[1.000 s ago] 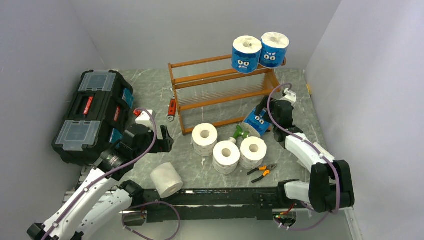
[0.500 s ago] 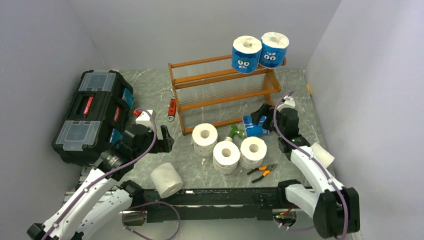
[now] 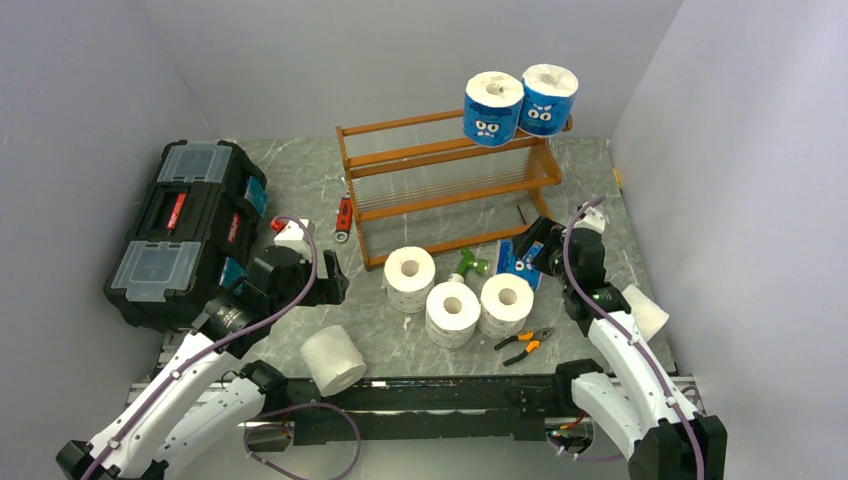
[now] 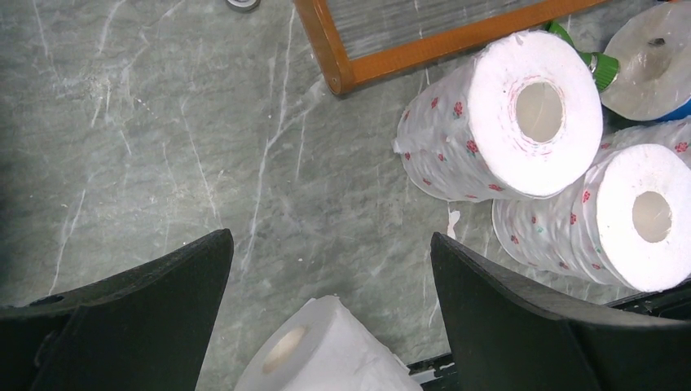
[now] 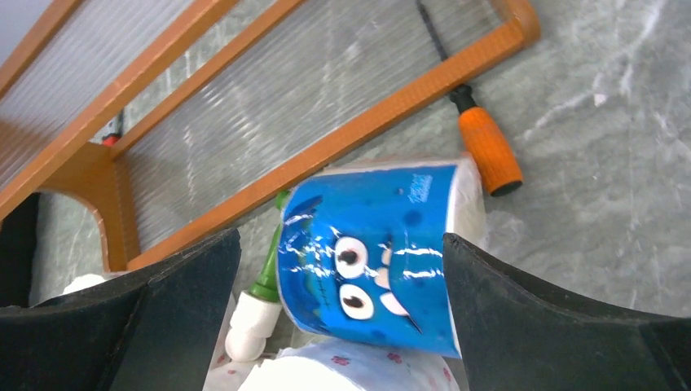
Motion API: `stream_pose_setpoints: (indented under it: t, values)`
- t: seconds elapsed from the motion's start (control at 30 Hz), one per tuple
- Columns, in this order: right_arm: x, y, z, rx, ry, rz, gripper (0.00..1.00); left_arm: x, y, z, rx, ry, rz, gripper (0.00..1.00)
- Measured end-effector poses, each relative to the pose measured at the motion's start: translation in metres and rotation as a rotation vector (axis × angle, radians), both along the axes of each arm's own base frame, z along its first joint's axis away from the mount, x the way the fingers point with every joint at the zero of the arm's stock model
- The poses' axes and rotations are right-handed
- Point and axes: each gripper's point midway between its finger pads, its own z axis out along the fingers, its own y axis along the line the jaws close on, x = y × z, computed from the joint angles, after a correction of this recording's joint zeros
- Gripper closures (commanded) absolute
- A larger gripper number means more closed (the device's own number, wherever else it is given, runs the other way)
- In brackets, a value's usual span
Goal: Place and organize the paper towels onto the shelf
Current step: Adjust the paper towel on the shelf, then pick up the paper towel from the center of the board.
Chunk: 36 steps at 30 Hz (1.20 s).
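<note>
Paper towels sit in many spots. Two blue rolls point(image 3: 493, 108) stand side by side on the top step of the shelf point(image 3: 400, 160), at its right end, near the table's point(image 3: 300, 170) back edge. A third blue roll point(image 5: 375, 252) lies just in front of the shelf, below the wide-spread fingers of the right gripper point(image 5: 340, 238); I cannot tell if they touch it. Three flowered white rolls point(image 3: 452, 312) stand bunched beside it. A plain white roll point(image 3: 333, 360) lies by the front edge, near the left gripper point(image 4: 330, 238), which is spread wide and holds nothing. Another white roll point(image 3: 645, 310) sits by the right edge. A green-and-white tool point(image 3: 468, 264), pliers point(image 3: 523, 343) and an orange screwdriver point(image 5: 489, 147) lie nearby. A black toolbox point(image 3: 185, 230) sits at the left edge.
</note>
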Motion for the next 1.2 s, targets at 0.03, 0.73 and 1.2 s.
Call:
stream_pose_setpoints:
  t: [0.03, 0.73, 1.2]
  values:
    - [0.0, -0.003, -0.003, 0.003, 0.011, -0.019, 0.02, 0.0, 0.0, 0.0, 0.0, -0.002, 0.001, 0.02]
    - [-0.002, -0.016, -0.062, 0.228, 0.071, -0.078, 0.0, 0.002, 0.001, -0.005, 0.017, 0.016, 0.007, 0.03]
    - [-0.001, -0.001, -0.063, 0.335, 0.005, 0.038, 0.02, 0.004, 0.001, -0.012, 0.038, 0.041, 0.013, 0.03]
